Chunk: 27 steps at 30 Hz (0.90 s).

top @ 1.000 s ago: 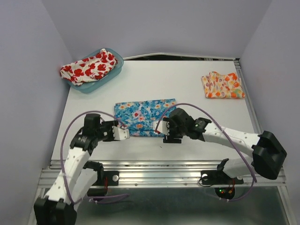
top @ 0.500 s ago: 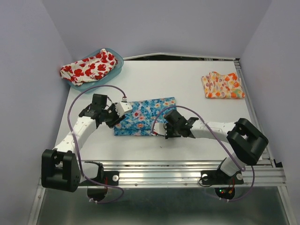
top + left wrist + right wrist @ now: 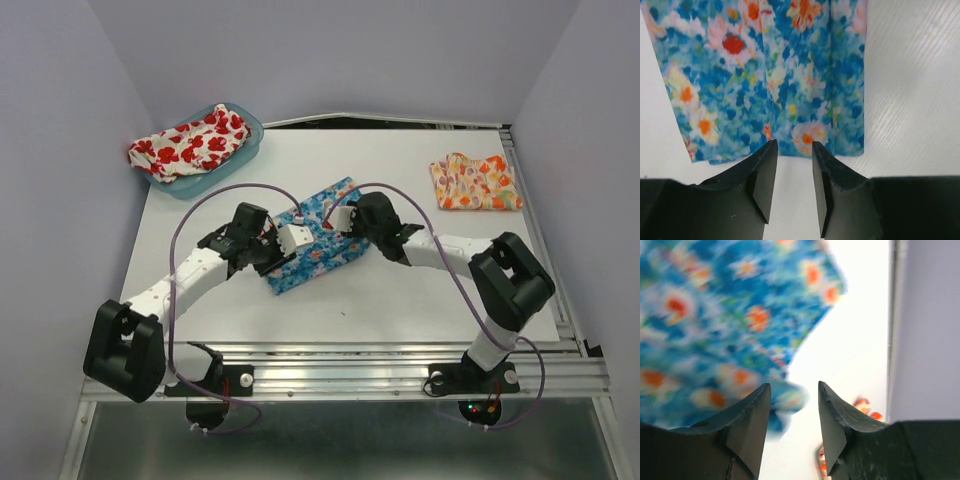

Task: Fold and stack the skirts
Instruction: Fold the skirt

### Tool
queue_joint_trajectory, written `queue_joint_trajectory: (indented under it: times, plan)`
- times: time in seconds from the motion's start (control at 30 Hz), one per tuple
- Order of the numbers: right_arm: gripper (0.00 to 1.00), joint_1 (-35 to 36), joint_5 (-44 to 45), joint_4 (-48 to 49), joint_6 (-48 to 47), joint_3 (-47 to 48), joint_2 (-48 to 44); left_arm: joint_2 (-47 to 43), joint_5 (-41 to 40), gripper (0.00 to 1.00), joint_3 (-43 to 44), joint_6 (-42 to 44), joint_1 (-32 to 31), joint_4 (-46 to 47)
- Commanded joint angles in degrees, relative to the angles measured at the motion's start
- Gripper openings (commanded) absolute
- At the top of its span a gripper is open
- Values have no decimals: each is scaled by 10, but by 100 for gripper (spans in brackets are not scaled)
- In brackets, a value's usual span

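The blue floral skirt (image 3: 322,256) lies folded in a rectangle, turned diagonally at the table's middle. My left gripper (image 3: 296,240) is over its left side. In the left wrist view the jaws (image 3: 792,146) are open and empty, just short of the skirt's edge (image 3: 765,75). My right gripper (image 3: 339,218) is at the skirt's far end. Its jaws (image 3: 794,386) are open, with a corner of the blue skirt (image 3: 715,315) by the left finger. The white poppy skirt (image 3: 190,142) lies in the teal tub. The orange-yellow skirt (image 3: 476,182) lies folded at the far right.
The teal tub (image 3: 247,146) stands at the far left corner against the wall. Grey walls close in the table on three sides. A metal rail (image 3: 340,352) runs along the near edge. Purple cables loop above both arms.
Both arms have swung in over the blue skirt. The skirt has turned from lying level to lying diagonally, and now looks narrower. The other two skirts have not moved.
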Motion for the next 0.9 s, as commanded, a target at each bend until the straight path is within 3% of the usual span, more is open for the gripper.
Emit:
queue_joint_trajectory:
  times: [0.0, 0.1, 0.17, 0.27, 0.37, 0.4, 0.47, 0.63, 0.87]
  plan:
    - [49, -14, 55, 13, 65, 50, -73, 32, -22, 46, 43, -90, -40, 64]
    - [52, -19, 45, -31, 121, -30, -148, 78, -5, 47, 75, -119, -51, 73]
    - [57, -19, 33, -123, 180, -38, -204, 108, 9, 48, 92, -135, -58, 74]
    - [56, -19, -32, -267, 383, 12, -225, 131, 12, 49, 98, -139, -73, 92]
    - [54, -19, -115, -360, 487, 46, -207, 154, 6, 49, 102, -137, -78, 89]
    - [55, -24, -173, -361, 529, 42, -207, 166, 5, 49, 105, -132, -78, 84]
    - [59, -31, -194, -341, 563, 29, -201, 178, 0, 49, 105, -121, -79, 80]
    - [56, -103, -279, -310, 662, 23, -131, 194, -20, 46, 94, -116, -80, 76]
    - [49, -124, -378, -229, 751, 24, -13, 225, -13, 19, 102, -138, -85, 56]
